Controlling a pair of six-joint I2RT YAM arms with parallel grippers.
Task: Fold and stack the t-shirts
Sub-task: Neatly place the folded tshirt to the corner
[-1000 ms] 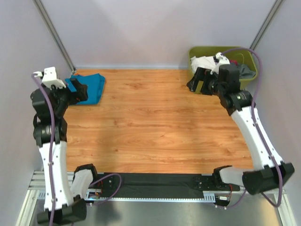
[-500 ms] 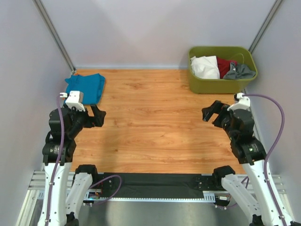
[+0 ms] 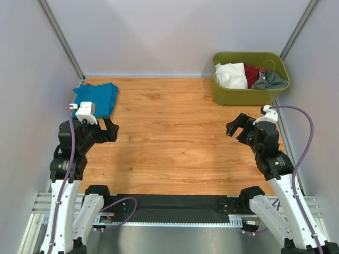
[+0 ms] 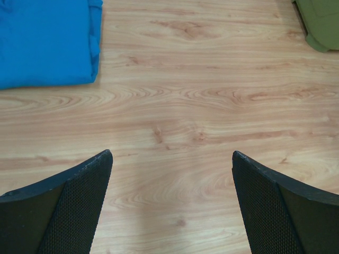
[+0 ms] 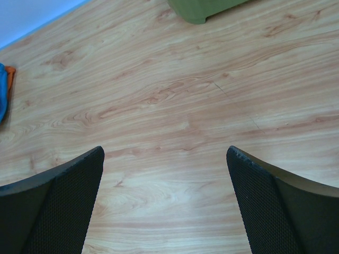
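Observation:
A teal-blue t-shirt (image 3: pixel 97 98) lies folded flat at the table's back left corner; the left wrist view shows it at the upper left (image 4: pixel 45 42). In the right wrist view a sliver of orange cloth (image 5: pixel 9 73) peeks out beside its blue edge (image 5: pixel 2 98). My left gripper (image 3: pixel 108 129) hovers open near the blue shirt's front edge, with only bare wood between its fingers (image 4: pixel 170 154). On the right side of the table my right gripper (image 3: pixel 237 126) is open too, in front of the tub and empty (image 5: pixel 165 150).
An olive-green tub (image 3: pixel 246 97) stands at the back right with white, red and grey clothes bunched inside. Its corner shows in the left wrist view (image 4: pixel 320 21) and its base in the right wrist view (image 5: pixel 204 8). Grey walls close in the wooden table.
Both arms have drawn back toward the near edge: the left from over the blue shirt, the right from the tub. Over the last half second they barely moved.

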